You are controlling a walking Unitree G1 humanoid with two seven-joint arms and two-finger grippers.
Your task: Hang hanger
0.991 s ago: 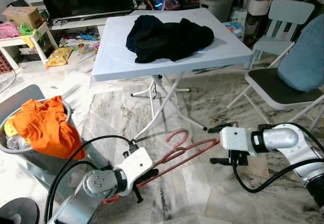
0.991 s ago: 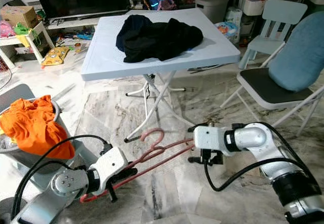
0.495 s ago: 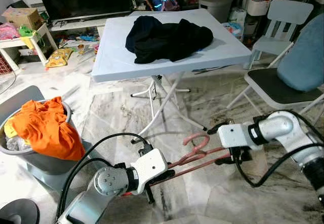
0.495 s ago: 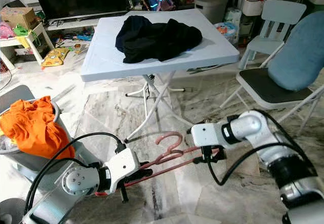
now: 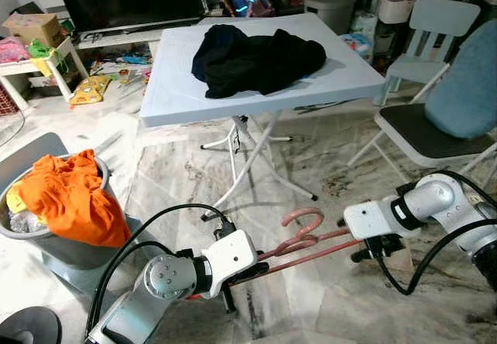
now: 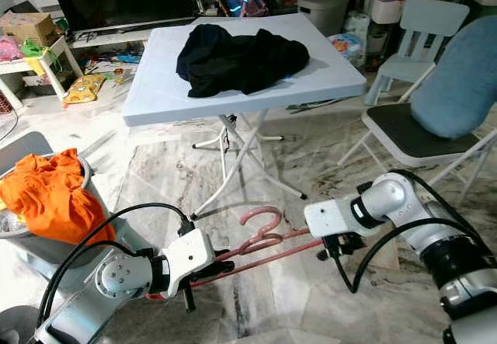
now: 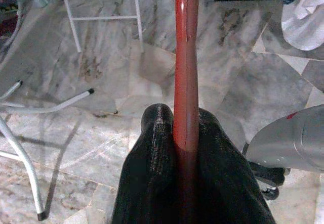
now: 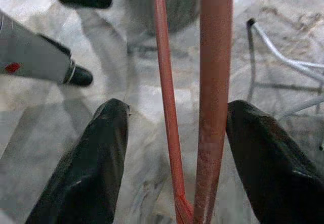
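A red hanger [image 5: 304, 240] is held low over the marble floor, its hook [image 5: 303, 218] pointing up. My left gripper [image 5: 250, 269] is shut on one end of it; in the left wrist view the red bar [image 7: 186, 72] is pinched between the black fingers [image 7: 152, 153]. My right gripper [image 5: 376, 248] is at the hanger's other end. In the right wrist view it [image 8: 175, 107] stands open, with both red bars [image 8: 215, 82] running between the spread fingers [image 8: 88, 163] and the nearer one against the right-hand finger.
A white folding table [image 5: 178, 88] with a black garment [image 5: 260, 57] stands ahead, its legs [image 5: 248, 158] just beyond the hanger. A grey basket [image 5: 54, 243] with orange cloth [image 5: 70, 196] is at left. A folding chair [image 5: 419, 138] with a blue cushion [image 5: 466, 88] is at right.
My left gripper carried the hanger to the right. The right gripper came down and to the right, so its open fingers now straddle the hanger's end.
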